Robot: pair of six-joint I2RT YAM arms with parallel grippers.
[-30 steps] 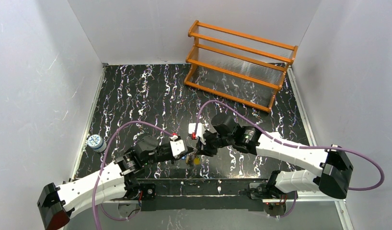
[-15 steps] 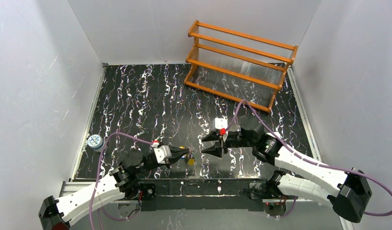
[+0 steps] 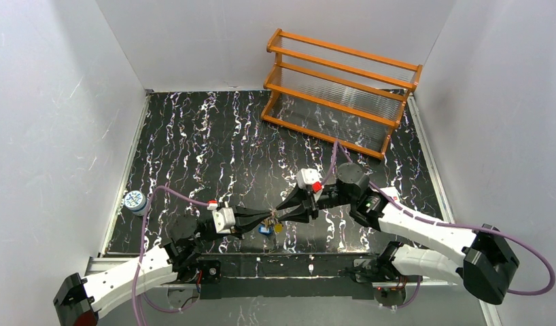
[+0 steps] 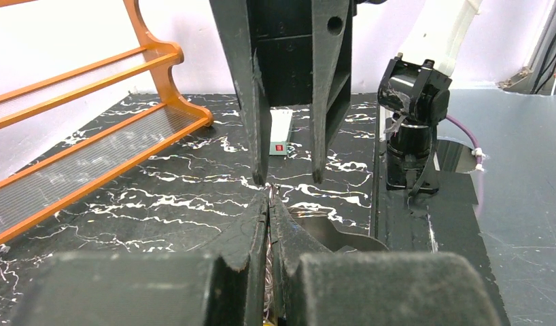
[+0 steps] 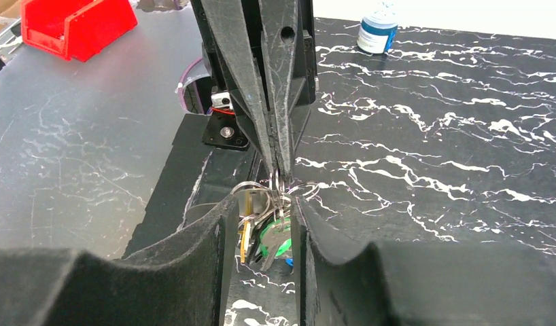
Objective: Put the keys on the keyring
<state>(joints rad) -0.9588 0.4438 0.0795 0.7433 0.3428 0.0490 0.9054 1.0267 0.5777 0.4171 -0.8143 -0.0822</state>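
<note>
Left gripper [image 4: 269, 200] pinched shut on keyring [image 5: 277, 182], well above near edge of table [image 3: 194, 149] — keys [image 5: 268, 234] dangling under it, between fingers of spread right gripper [image 4: 289, 178]. Risk: ring yanked from pinch by a clamp on the whole bunch — dropped keys.

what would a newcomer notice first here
The two grippers meeting tip to tip at front centre: the left gripper pinched shut on the keyring, the right gripper open either side of the hanging keys. Next, the orange rack at the far right.
</note>
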